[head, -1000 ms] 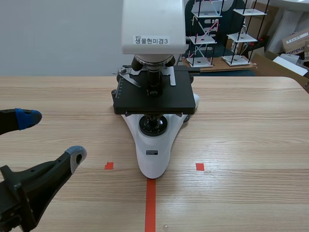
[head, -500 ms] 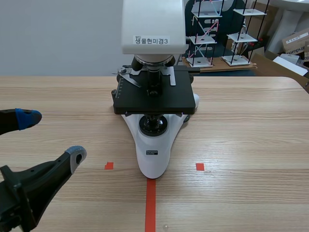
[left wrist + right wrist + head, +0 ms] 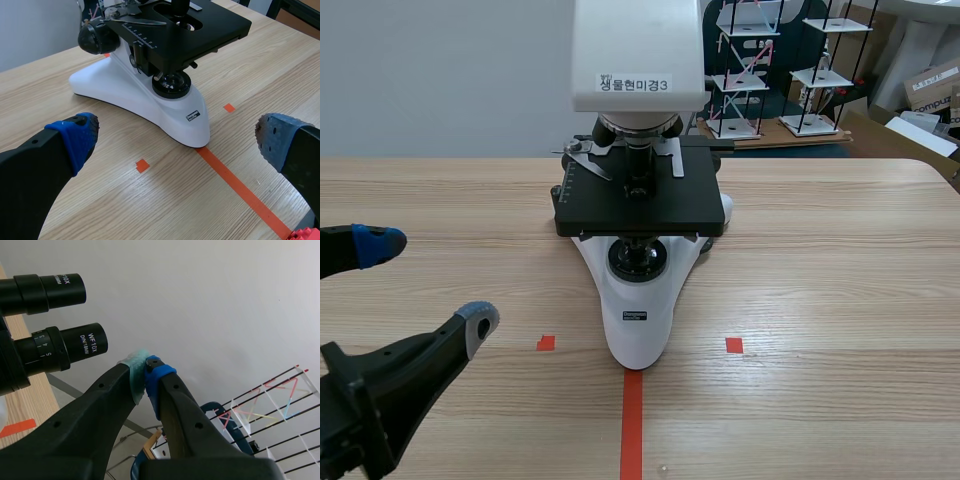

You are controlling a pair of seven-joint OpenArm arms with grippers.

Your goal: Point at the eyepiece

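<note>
Right claw [image 3: 145, 371] is clenched on nothing, tip raised just beside the nearer eyepiece [image 3: 70, 347]. The lens end faces the fingertips and the barrel runs away from them. Left claw [image 3: 425, 283] is spread wide, low beside the microscope [image 3: 638, 310], so the right arm is far nearer.

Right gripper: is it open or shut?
Shut. The right gripper has its pads meeting at the tips with nothing between them, next to an eyepiece.
</note>
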